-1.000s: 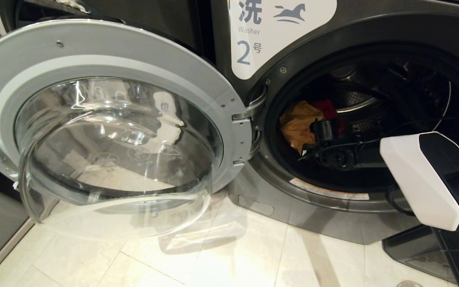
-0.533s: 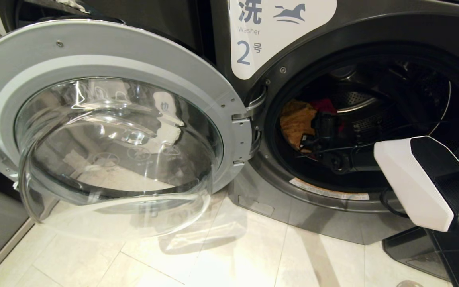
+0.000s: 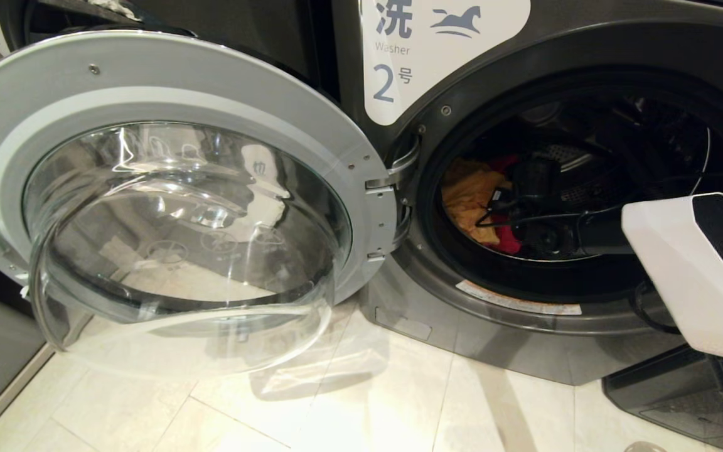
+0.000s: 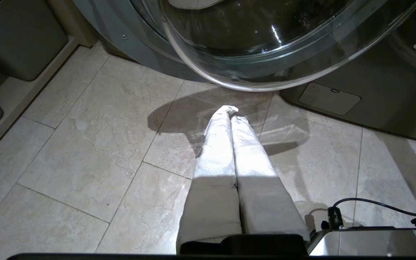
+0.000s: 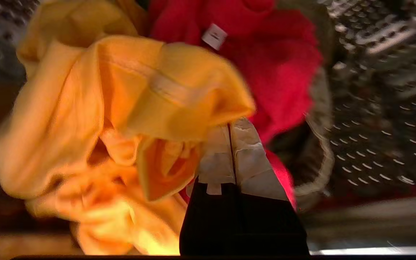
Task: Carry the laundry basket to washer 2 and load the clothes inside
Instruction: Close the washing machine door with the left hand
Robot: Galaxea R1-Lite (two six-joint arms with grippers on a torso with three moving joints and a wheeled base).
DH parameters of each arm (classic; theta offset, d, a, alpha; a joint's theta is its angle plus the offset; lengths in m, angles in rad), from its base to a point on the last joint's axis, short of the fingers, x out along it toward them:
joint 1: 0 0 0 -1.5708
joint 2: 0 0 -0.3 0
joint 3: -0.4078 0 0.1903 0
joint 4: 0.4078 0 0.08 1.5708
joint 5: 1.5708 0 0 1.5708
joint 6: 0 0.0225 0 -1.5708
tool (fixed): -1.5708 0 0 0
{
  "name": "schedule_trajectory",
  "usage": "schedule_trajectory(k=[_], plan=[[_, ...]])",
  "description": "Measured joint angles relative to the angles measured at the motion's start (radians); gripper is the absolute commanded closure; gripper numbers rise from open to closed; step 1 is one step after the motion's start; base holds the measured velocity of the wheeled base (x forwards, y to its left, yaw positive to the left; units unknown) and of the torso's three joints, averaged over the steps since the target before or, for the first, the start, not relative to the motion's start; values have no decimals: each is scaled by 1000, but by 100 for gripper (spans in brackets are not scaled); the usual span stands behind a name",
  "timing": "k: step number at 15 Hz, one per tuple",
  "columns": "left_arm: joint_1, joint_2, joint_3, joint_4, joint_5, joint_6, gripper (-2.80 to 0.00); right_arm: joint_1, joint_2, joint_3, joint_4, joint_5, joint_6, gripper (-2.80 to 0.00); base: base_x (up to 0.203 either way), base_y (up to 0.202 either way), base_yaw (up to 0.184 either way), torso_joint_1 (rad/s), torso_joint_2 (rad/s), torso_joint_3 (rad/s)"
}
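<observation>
You are reaching the right gripper [image 5: 231, 131], fingers pressed together and holding nothing, into washer 2 [image 3: 393, 88]; the clothes [image 3: 471, 198] are lying at the drum's left side. Loading looks nearly done. Left gripper [image 4: 229, 112] is hanging closed over the floor.

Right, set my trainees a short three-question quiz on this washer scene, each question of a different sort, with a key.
1. True or false: the washer door stands open.
2. Which cloth lies in the drum beside the yellow-orange cloth? A) a red cloth B) a blue towel C) a white sock
3. Fill in: the right gripper is inside the ____, fingers shut.

Key
1. True; the door is swung to the left of the opening.
2. A.
3. Drum. The left gripper hangs shut over the floor, holding nothing.
</observation>
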Motion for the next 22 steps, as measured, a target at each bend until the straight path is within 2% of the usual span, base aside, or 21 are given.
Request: schedule_trajectory(k=[2, 5, 8, 12, 15, 17, 19, 22], plan=[[0, 0, 0, 0, 0, 0, 0, -2, -76, 93, 42, 38, -10, 0, 0, 0, 0, 0, 0, 0], [0, 0, 0, 0, 0, 0, 0, -5, -238, 279, 145, 145, -18, 0, 0, 0, 0, 0, 0, 0], [0, 0, 0, 0, 0, 0, 0, 17, -444, 590, 175, 192, -51, 0, 0, 0, 0, 0, 0, 0], [0, 0, 0, 0, 0, 0, 0, 68, -784, 1025, 149, 200, -101, 0, 0, 0, 0, 0, 0, 0], [0, 0, 0, 0, 0, 0, 0, 74, -1064, 1262, 144, 242, -222, 0, 0, 0, 0, 0, 0, 0], [0, 0, 0, 0, 0, 0, 0, 26, -1259, 1386, 141, 312, -348, 0, 0, 0, 0, 0, 0, 0], [0, 0, 0, 0, 0, 0, 0, -61, -1436, 1481, 141, 386, -444, 0, 0, 0, 0, 0, 0, 0], [0, 0, 0, 0, 0, 0, 0, -175, -1696, 1664, 142, 449, -501, 0, 0, 0, 0, 0, 0, 0]])
